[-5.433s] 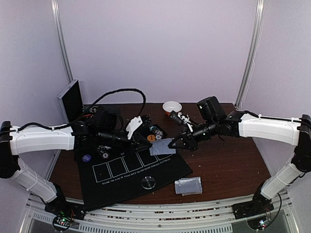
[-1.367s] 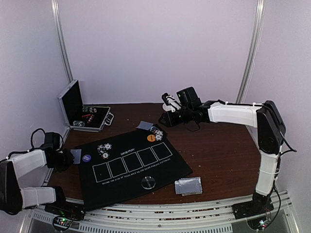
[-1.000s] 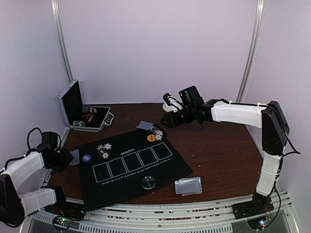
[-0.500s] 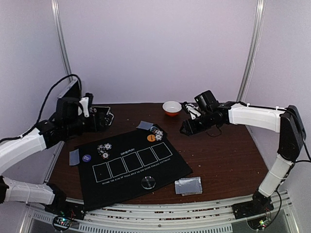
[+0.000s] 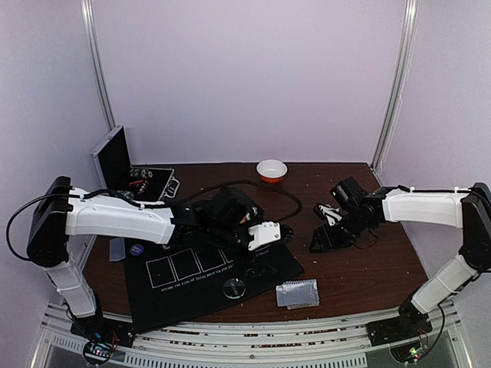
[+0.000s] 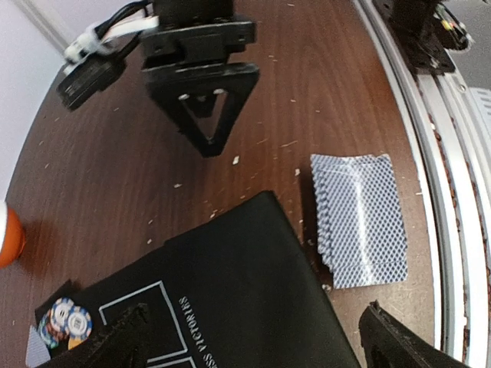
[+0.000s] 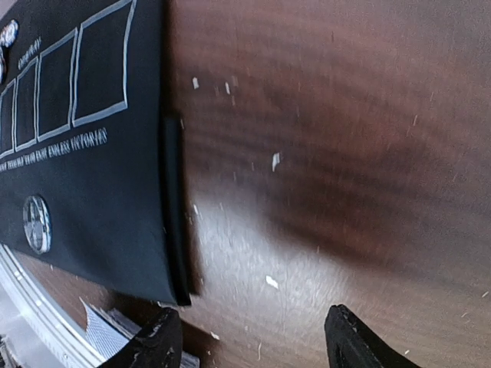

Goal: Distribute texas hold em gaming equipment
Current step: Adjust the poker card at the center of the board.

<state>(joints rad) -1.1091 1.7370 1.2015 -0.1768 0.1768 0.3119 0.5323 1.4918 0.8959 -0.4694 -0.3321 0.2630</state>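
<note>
While the left gripper [image 6: 257, 343] and right gripper [image 7: 253, 341] both hang spread and empty, the card deck [image 6: 359, 218] lies on the table [image 6: 115, 153] just beside the near right corner of the black mat [image 6: 230, 287].

Matt black cloth mat [image 6: 253, 291]; glossy wood-grain table [image 7: 345, 153] (crumb-speckled).

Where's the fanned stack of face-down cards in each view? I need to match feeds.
Top external: stack of cards on bare wood near the front edge, right of the black mat.
Left wrist: right of centre, beside the mat's corner.
Right wrist: a sliver at bottom left, past the mat's edge.
Shared landmark: that mat corner.
</note>
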